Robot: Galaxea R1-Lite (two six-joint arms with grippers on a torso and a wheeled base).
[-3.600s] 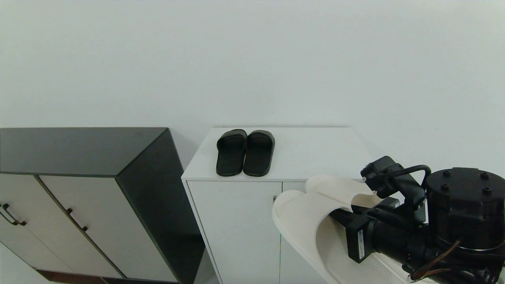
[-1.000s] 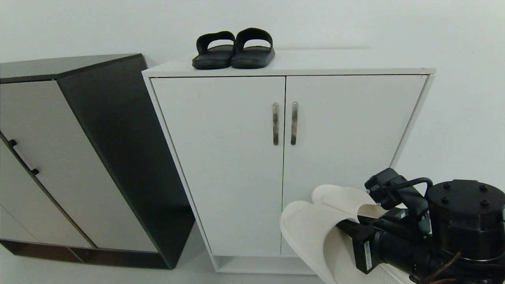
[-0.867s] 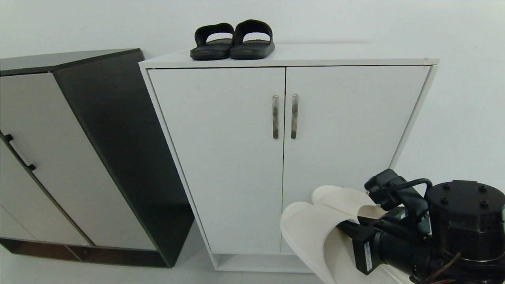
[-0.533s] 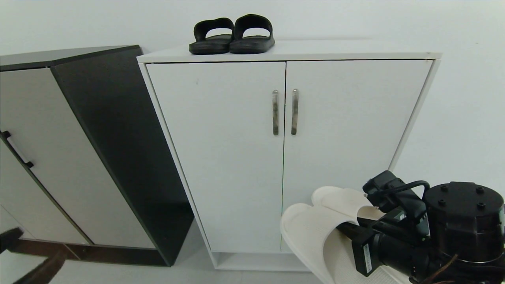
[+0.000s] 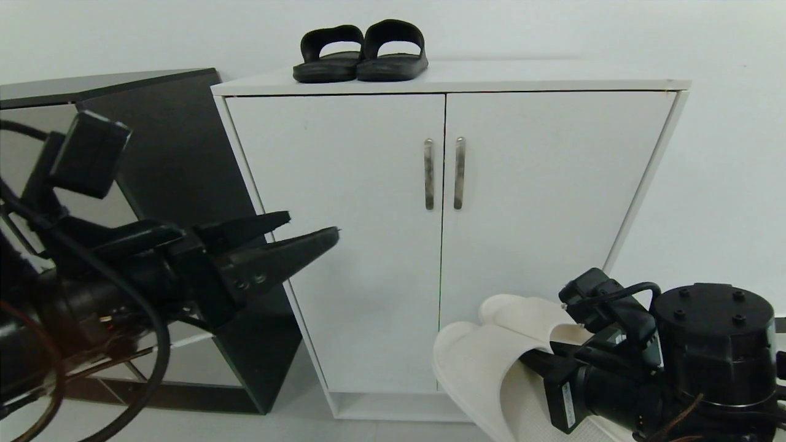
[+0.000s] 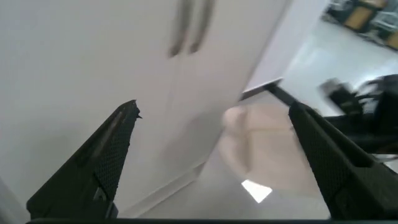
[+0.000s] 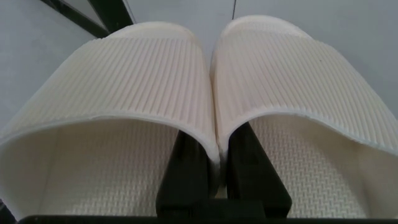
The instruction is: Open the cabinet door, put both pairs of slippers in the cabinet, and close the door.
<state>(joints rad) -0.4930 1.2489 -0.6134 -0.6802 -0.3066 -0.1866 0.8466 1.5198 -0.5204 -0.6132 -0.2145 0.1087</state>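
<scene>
The right pincer [image 7: 216, 186] grips the cream slippers [image 5: 485, 362], and the left pincer [image 5: 313, 224] gapes wide before the closed white cabinet [image 5: 368, 245].

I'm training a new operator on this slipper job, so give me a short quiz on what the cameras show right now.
1. True or false: both doors of the white cabinet are shut.
2. Pick one: the jaws of the left gripper are (A) open and empty, (B) shut on a door handle, (C) shut on a black slipper.
3. Fill in: the cream slippers are held by the ___ gripper.

Key: 1 true; 2 A; 3 right gripper.
</scene>
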